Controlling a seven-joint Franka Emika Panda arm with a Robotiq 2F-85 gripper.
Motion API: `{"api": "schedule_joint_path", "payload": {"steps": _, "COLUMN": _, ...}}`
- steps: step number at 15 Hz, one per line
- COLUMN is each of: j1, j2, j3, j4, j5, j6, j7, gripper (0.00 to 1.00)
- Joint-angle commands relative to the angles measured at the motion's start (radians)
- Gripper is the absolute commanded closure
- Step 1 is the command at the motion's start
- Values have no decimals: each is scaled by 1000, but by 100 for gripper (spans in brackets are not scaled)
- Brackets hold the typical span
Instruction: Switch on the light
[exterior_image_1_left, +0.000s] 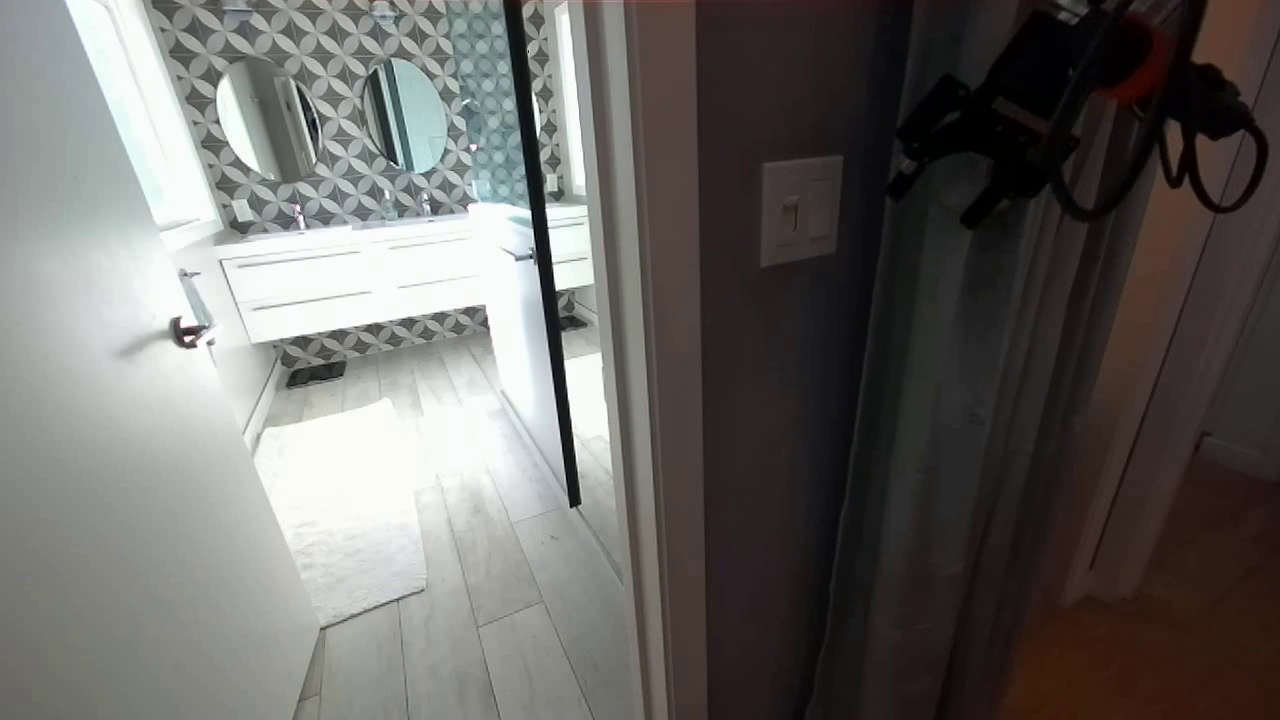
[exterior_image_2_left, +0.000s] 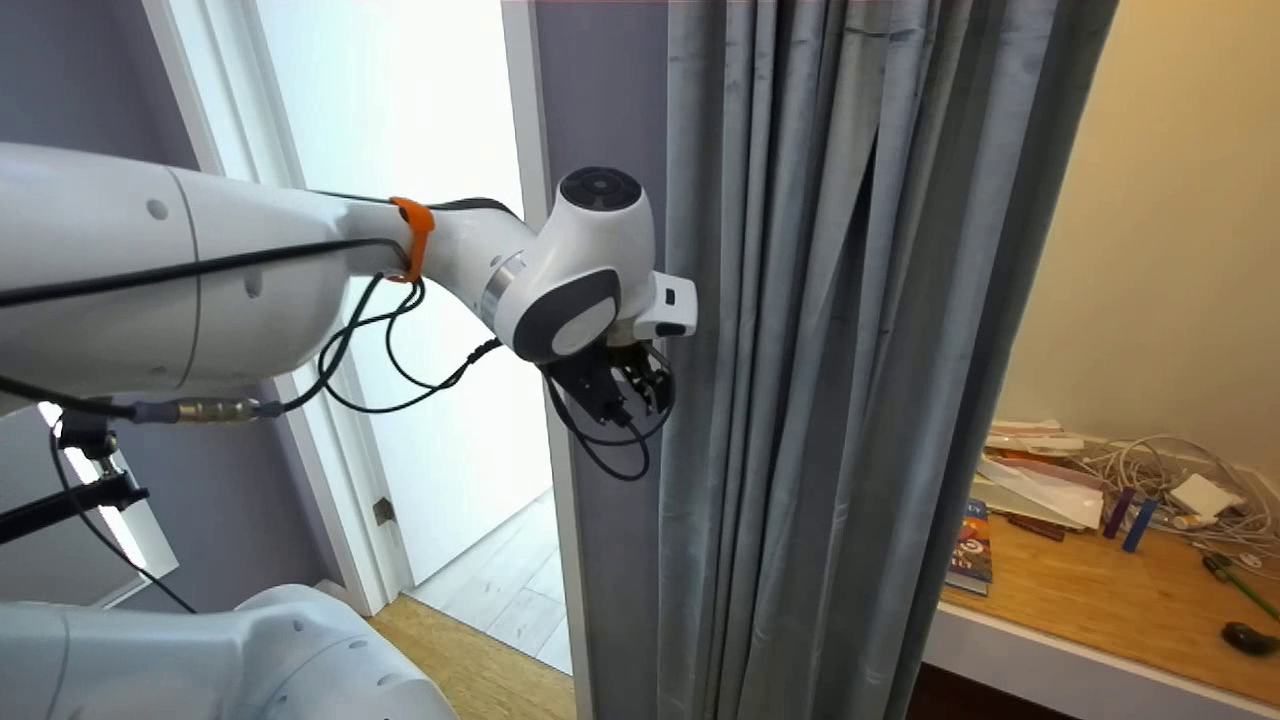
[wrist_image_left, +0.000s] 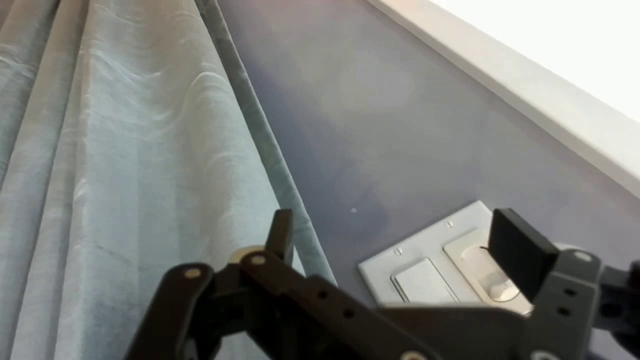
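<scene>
Currently, the gripper (exterior_image_1_left: 940, 200) has its fingers (wrist_image_left: 517, 247) spread wide, with just air between them. Left of it in an exterior view, near but apart, is the switch (exterior_image_1_left: 802, 212), set upright on a narrow strip of wall (exterior_image_1_left: 770, 420). The frame (exterior_image_1_left: 665, 330) bounds that strip on the left and the curtain (exterior_image_1_left: 930, 450) on the right, leaving a bare margin on either side of the switch. A toggle (exterior_image_1_left: 790, 214) sits in its left half, a flat rocker (exterior_image_1_left: 824, 208) in its right. In the wrist view, one finger covers part of the switch and the other crosses the curtain's edge; whether it touches the cloth cannot be told.

The wall is smooth and purple-grey, the curtain grey-blue in long folds. Past the frame lies a bright room: the door (exterior_image_1_left: 110, 400) at the near left, a mat (exterior_image_1_left: 350, 530) on plank floor (exterior_image_1_left: 490, 560), and at the far side a vanity (exterior_image_1_left: 350, 285) below two mirrors (exterior_image_1_left: 404, 115). In an exterior view, the arm (exterior_image_2_left: 80, 220) reaches across from the left; right of the curtain, a desk (exterior_image_2_left: 1110, 610) holds papers (exterior_image_2_left: 1060, 490) and a book (exterior_image_2_left: 970, 545).
</scene>
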Motion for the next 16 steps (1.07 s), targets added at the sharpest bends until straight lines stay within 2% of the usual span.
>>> {"api": "schedule_joint_path", "payload": {"steps": 1, "j1": 2, "j2": -80, "j3": 24, "j4": -15, "j5": -73, "j6": -77, "j7": 38, "gripper": 0}}
{"api": "schedule_joint_path", "payload": {"steps": 11, "j1": 52, "j2": -198, "j3": 46, "j4": -20, "j5": -108, "j6": -151, "j7": 11, "gripper": 0}}
{"api": "schedule_joint_path", "payload": {"steps": 16, "j1": 59, "j2": -171, "j3": 37, "j4": -9, "j5": -94, "j6": -135, "j7": 14, "gripper": 0}}
